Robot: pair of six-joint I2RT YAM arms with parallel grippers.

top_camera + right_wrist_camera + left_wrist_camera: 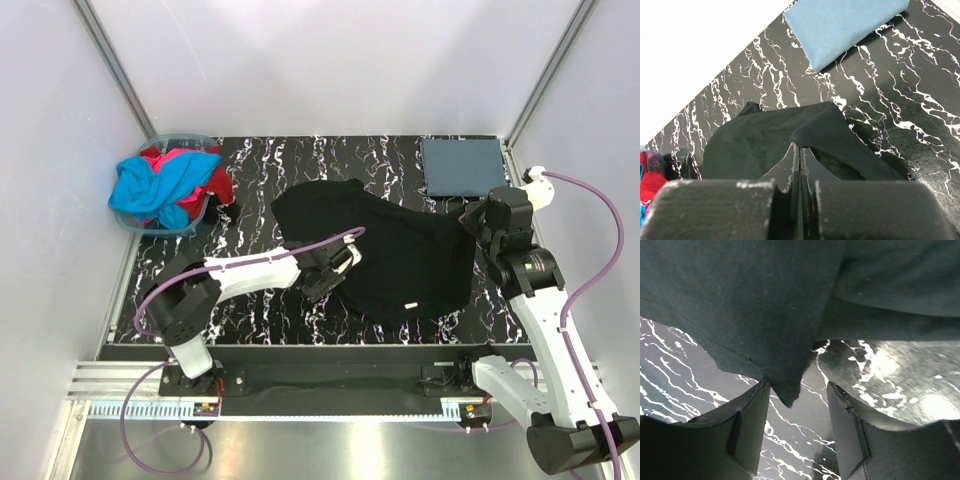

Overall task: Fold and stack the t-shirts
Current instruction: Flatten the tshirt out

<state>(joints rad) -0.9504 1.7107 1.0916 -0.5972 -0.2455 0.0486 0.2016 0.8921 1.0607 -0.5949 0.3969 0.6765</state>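
The black t-shirt [400,255] lies crumpled mid-frame on the marbled table [250,160]. The left gripper [342,268], jaws spread, sits at its left edge. The right gripper [470,225], jaws pressed together, pinches its right edge.

Left jaws apart (right jaws together)

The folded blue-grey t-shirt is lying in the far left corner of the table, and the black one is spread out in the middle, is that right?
Not quite. The folded blue-grey t-shirt lies in the far right corner, not the left, as the top external view shows. The black t-shirt is indeed spread out in the middle.
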